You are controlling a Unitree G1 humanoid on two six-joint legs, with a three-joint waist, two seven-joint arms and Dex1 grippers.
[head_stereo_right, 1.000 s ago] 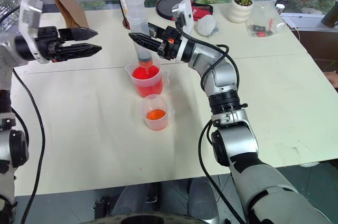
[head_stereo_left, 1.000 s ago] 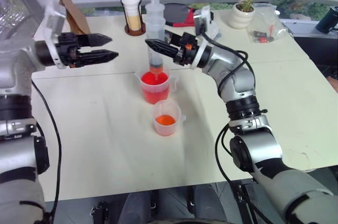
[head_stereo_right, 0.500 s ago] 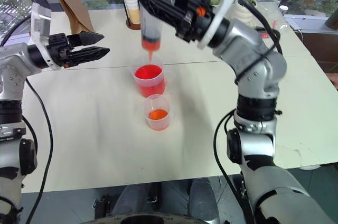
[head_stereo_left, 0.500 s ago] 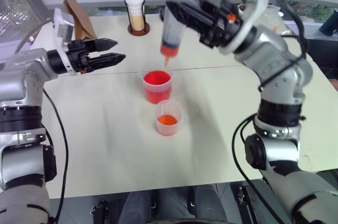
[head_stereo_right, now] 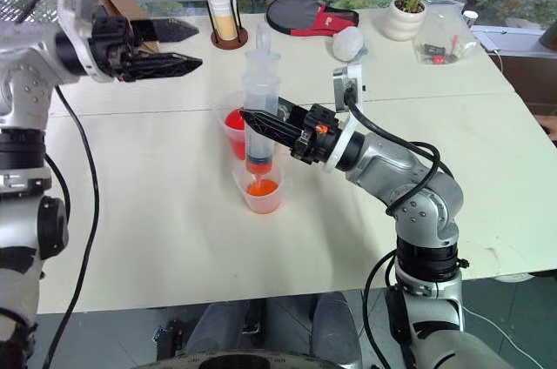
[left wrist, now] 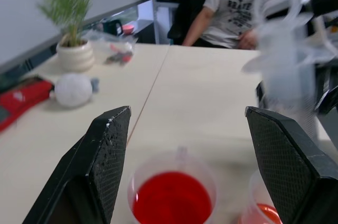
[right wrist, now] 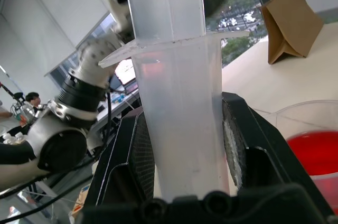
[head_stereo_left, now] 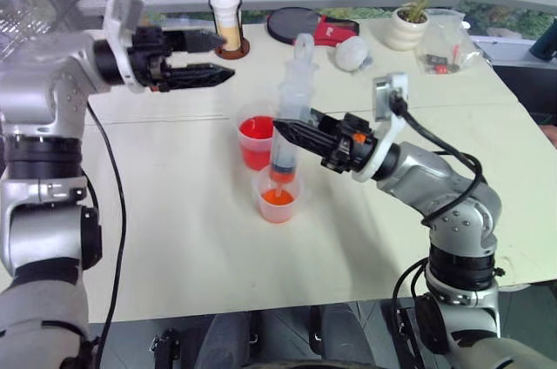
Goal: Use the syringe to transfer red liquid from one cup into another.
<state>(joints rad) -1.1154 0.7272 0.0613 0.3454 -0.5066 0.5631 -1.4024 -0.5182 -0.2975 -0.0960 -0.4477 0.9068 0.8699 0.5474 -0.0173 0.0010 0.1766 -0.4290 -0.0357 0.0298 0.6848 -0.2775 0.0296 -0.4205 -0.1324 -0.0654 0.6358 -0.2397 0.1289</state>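
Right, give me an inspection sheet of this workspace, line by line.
Surface: pale table, a seam running across it.
Job's things: syringe upright, tip in the smaller cup of orange-red liquid; larger cup of deep red liquid just behind it.
Clutter: white cup in a dark holder, brown paper bag, potted plant, clear bag, red and black flat items, white ball.
Grippers: right gripper jaws shut on the syringe barrel; left gripper jaws open, empty, above the table behind the cups.
Cables: black cables along both arms.
Surroundings: a seated person beyond the table in the left wrist view; windows.
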